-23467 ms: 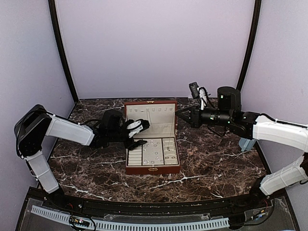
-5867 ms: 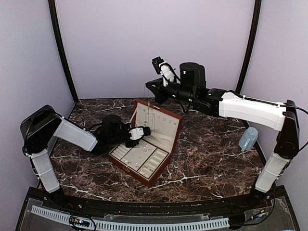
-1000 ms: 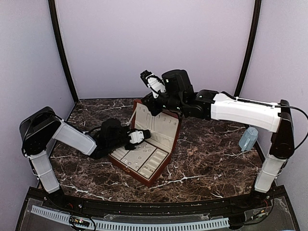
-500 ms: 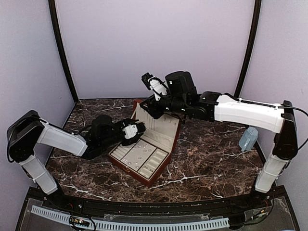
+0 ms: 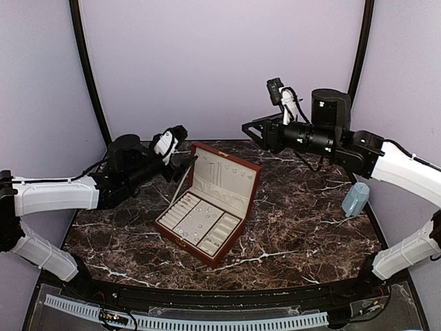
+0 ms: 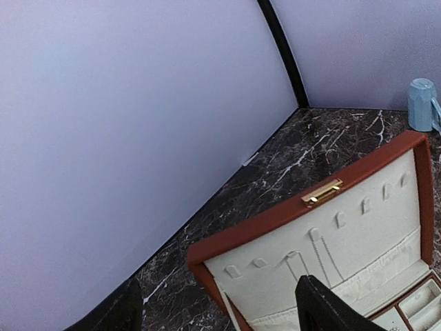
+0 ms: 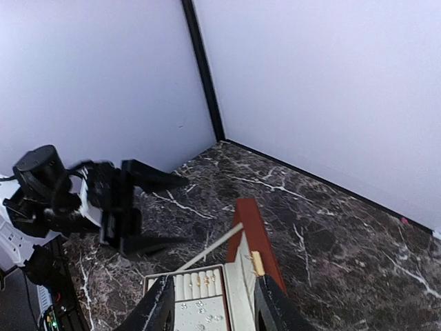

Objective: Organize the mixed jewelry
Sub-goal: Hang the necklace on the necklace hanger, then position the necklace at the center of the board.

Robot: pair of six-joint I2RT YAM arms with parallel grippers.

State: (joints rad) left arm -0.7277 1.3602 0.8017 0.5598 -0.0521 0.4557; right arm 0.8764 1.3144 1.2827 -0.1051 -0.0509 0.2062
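The reddish-brown jewelry box stands open mid-table, turned at an angle, its cream lid upright. The mixed jewelry shows as tiny silvery pieces in the cream tray and thin chains hanging on the lid lining. From the right wrist view, small rings sit in the slotted rolls and studs lie below them. My left gripper hangs open in the air left of the lid, holding nothing. My right gripper is open too, high above and right of the lid, well apart from it.
A pale blue cup stands at the table's right side, also seen from the left wrist as the cup. A white ribbon stay runs from lid to base. Lilac walls and black corner posts close in the marble table.
Both arms have pulled away from the box. The left gripper rose up and back to the left; the right gripper left the lid, moving right, and opened wider.
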